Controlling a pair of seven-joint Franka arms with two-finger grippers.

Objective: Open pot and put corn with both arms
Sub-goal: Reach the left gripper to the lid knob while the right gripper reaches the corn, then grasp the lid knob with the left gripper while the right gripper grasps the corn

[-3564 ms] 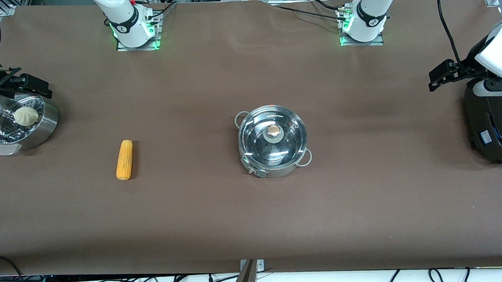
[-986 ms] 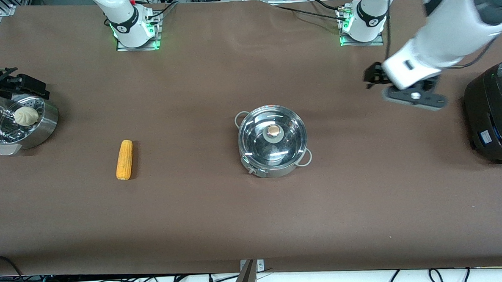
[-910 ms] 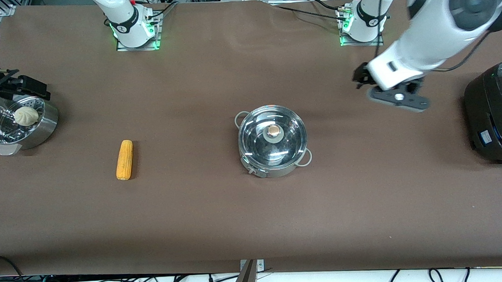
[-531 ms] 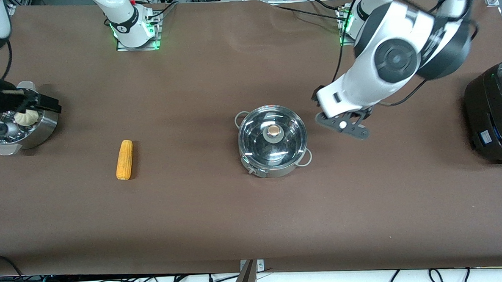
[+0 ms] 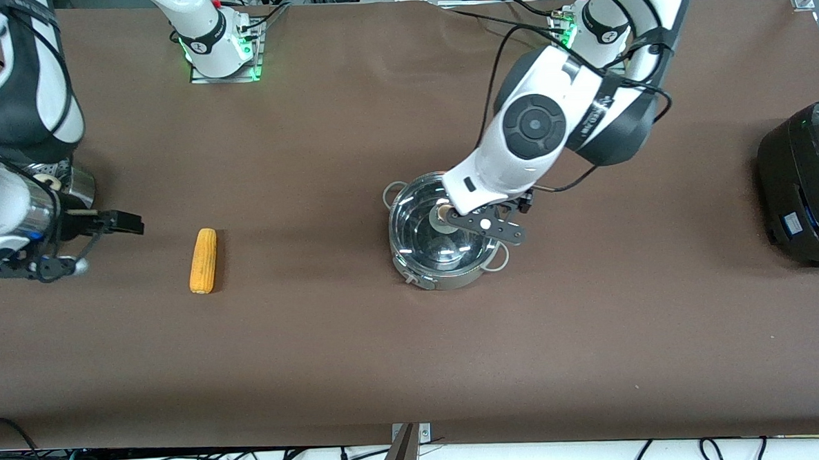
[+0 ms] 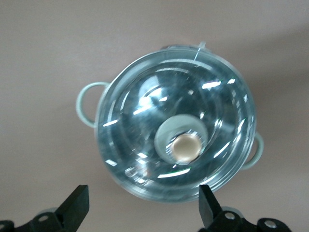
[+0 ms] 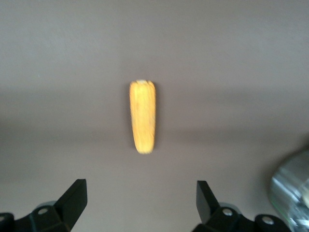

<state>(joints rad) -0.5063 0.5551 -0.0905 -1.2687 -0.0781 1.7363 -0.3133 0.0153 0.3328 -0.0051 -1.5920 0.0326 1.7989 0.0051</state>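
Steel pot (image 5: 444,232) lidded | left gripper (image 6: 142,205) above, fingers apart | right gripper (image 7: 140,203) near corn (image 7: 143,116), fingers apart

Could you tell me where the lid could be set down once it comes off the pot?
Bare cloth lies between the corn and the pot, between the pot and the black cooker, and nearer the front camera than both. The left pincer hangs open over the lid; the open right pincer nears the corn, high above the table.
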